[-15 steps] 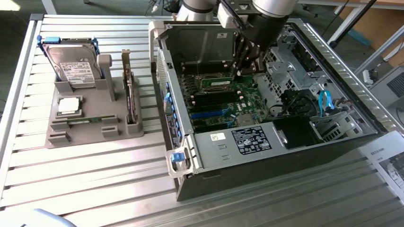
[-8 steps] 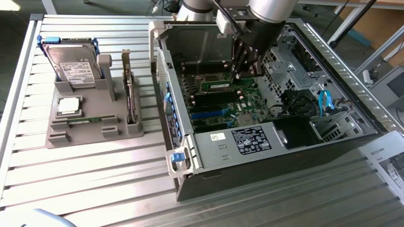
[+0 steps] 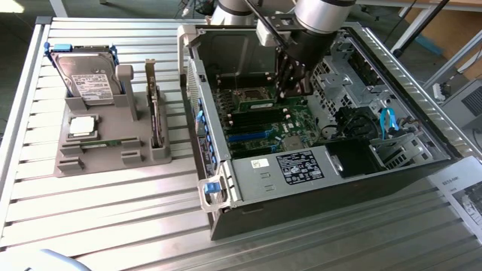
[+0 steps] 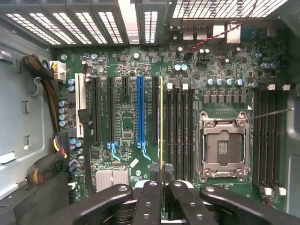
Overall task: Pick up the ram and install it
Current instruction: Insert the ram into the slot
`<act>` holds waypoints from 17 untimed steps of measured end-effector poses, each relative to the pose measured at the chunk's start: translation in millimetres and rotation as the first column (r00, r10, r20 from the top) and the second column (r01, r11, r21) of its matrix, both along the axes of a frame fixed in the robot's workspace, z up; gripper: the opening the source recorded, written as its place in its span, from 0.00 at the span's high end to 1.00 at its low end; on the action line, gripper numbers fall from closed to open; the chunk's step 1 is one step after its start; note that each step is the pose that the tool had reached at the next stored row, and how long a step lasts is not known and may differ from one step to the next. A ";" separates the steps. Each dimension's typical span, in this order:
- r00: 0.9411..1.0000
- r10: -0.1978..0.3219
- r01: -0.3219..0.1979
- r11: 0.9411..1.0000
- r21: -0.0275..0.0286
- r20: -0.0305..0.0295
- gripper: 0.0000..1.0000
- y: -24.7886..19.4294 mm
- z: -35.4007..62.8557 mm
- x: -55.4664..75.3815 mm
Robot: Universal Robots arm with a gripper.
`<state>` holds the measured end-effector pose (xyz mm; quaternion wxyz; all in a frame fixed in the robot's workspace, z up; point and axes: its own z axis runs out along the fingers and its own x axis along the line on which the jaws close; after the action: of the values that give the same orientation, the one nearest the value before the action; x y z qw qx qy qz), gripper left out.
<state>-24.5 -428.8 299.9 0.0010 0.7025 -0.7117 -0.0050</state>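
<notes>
One thin green circuit-board ram stick [image 4: 161, 126] was already lifted: the black two-fingered gripper [image 4: 161, 172] was closed tight on one end of it, holding it edge-on over the green motherboard [image 4: 124, 117]. Seating seemingly remained, for it hung just beside the long black memory slots [image 4: 176, 131]. The arm reached steeply down into the far part of the open metal computer case [image 3: 249, 175].

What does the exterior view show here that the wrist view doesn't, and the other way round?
Exterior: the grey tray beside the case, holding a hard drive, a processor and a card. Wrist: the claw shut on the ram, seen edge-on, and the empty socket. Both: the motherboard inside the case.
</notes>
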 end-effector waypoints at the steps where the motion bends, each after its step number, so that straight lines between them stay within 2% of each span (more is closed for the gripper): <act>1: 1.000 0.000 0.000 1.000 0.000 0.000 0.88 0.0 -1.2 0.0; 17: 1.000 0.000 0.000 1.000 -0.001 0.005 0.88 0.0 -21.4 0.0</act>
<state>-24.6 -428.8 278.5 -0.0005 0.7025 -0.7117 -0.0028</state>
